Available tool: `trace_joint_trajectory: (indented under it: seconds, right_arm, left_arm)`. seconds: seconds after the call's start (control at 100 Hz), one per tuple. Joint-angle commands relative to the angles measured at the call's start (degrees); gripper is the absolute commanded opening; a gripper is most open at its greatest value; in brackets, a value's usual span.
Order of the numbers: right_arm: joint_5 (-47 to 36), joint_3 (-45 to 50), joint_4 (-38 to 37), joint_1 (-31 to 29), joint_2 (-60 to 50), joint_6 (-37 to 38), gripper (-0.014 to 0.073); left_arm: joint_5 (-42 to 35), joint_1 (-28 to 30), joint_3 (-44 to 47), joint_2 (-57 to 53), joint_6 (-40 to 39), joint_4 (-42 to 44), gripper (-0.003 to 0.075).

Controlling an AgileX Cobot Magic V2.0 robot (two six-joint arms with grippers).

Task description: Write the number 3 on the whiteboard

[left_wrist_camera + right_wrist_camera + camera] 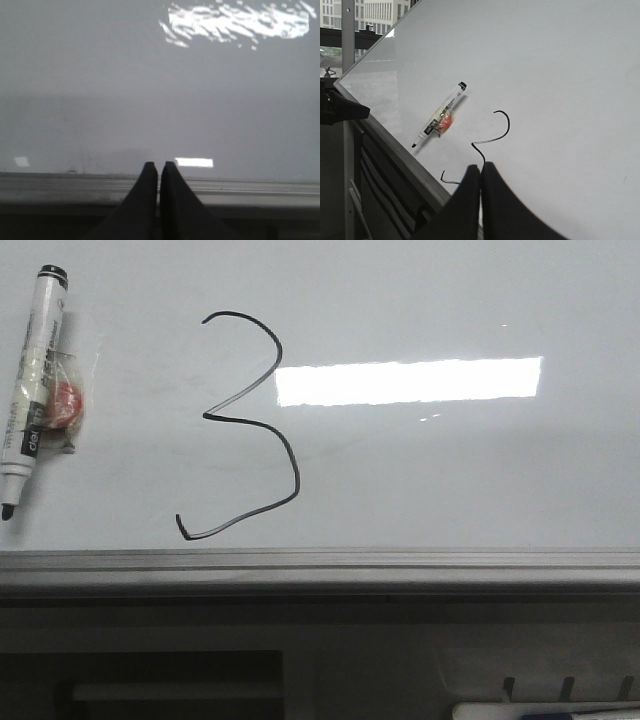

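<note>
- Nearest, the grey rail [320, 562] edges the whiteboard [450, 480]; just beyond it the number 3 [245, 425] stands drawn, left of centre
- left gripper [159, 166] pinched together, empty; right gripper [481, 169] likewise
- marker pen [30, 390] lies farther left, uncapped

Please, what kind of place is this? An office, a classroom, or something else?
Probably an office or lab room in a city building. A large glossy pale whiteboard with a grey metal rail edge bears a black hand-drawn 3, a white marker pen lies beside it, and tall buildings show through a window.
</note>
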Motion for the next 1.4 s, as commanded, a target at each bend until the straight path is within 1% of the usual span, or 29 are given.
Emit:
trace_joint_trajectory:
  seconds: [0.0, 1.09, 1.23, 1.3, 1.39]
  right_arm:
    - [-4.43, -1.49, -0.30, -0.38, 0.46, -0.15, -0.0041]
    - [-4.66, -1.49, -0.30, -0.38, 0.46, -0.15, -0.0041]
    - [-5.05, -1.49, 1.17, -0.38, 0.46, 0.08, -0.0041]
    - [-5.05, -1.49, 1.17, -1.31, 0.46, 0.42, -0.0041]
    - [-5.05, -1.49, 1.17, -4.36, 0.46, 0.52, -0.0041]
  left_arm:
    - [-2.13, 0.11, 0.58, -1.52, -0.55, -0.20, -0.0020]
    - [-2.24, 0.11, 0.58, -1.41, -0.55, -0.35, -0.0021]
    - [-2.24, 0.11, 0.58, -1.41, -0.55, -0.35, -0.0021]
    - [-2.24, 0.11, 0.58, -1.41, -0.55, -0.35, -0.0020]
    - [-2.24, 0.11, 0.58, -1.41, -0.55, -0.35, -0.0020]
